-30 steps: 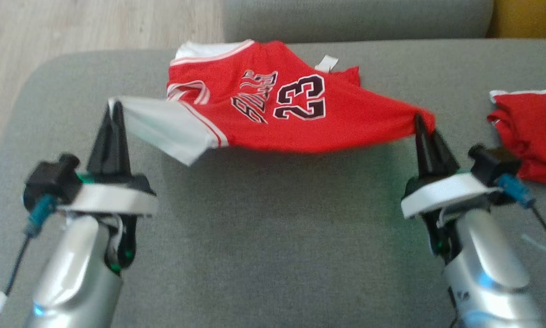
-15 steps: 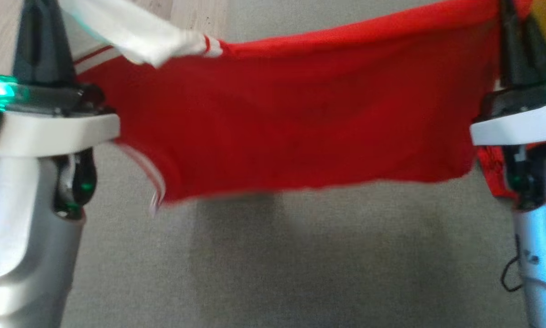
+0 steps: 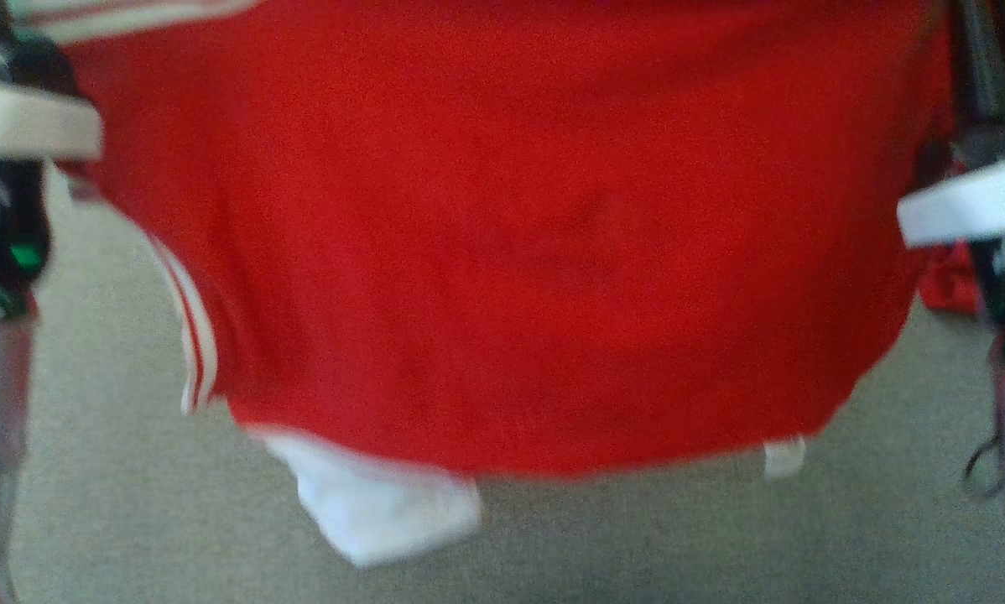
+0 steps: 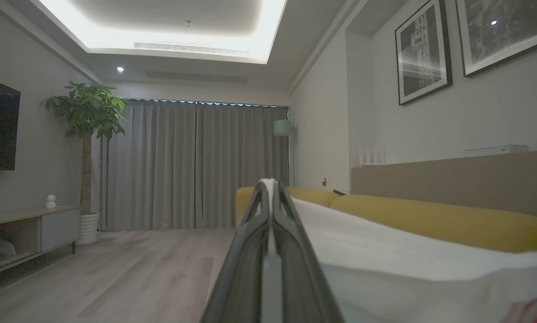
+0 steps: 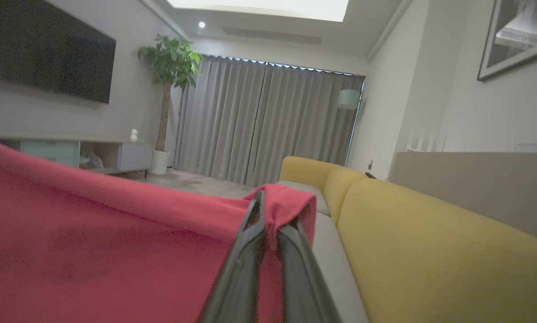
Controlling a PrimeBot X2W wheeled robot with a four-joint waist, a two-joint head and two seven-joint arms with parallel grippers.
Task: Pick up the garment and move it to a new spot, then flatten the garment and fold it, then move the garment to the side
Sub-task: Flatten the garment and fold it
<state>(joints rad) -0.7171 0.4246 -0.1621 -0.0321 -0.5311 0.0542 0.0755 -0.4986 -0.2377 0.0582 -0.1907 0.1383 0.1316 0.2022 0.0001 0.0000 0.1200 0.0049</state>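
The red jersey (image 3: 502, 235) with white trim hangs stretched between my two arms in the head view, high above the grey sofa seat (image 3: 553, 545), its white sleeve (image 3: 377, 512) dangling at the bottom. My left gripper (image 4: 268, 186) is shut on the jersey's white cloth (image 4: 385, 255), seen in the left wrist view. My right gripper (image 5: 262, 197) is shut on a bunched red corner of the jersey (image 5: 286, 202). Both fingertips are above the head view's top edge; only the pale wrists show at its sides.
A second red garment (image 3: 943, 281) lies on the seat at the right, mostly behind my right wrist. The wrist views show a yellow sofa back (image 5: 430, 242), a wooden floor (image 4: 138, 273), grey curtains and a potted plant (image 4: 87, 130).
Both arms have risen with the jersey. It left the seat, lifted to hang as a sheet, and now fills most of the head view with its lower hem swinging free.
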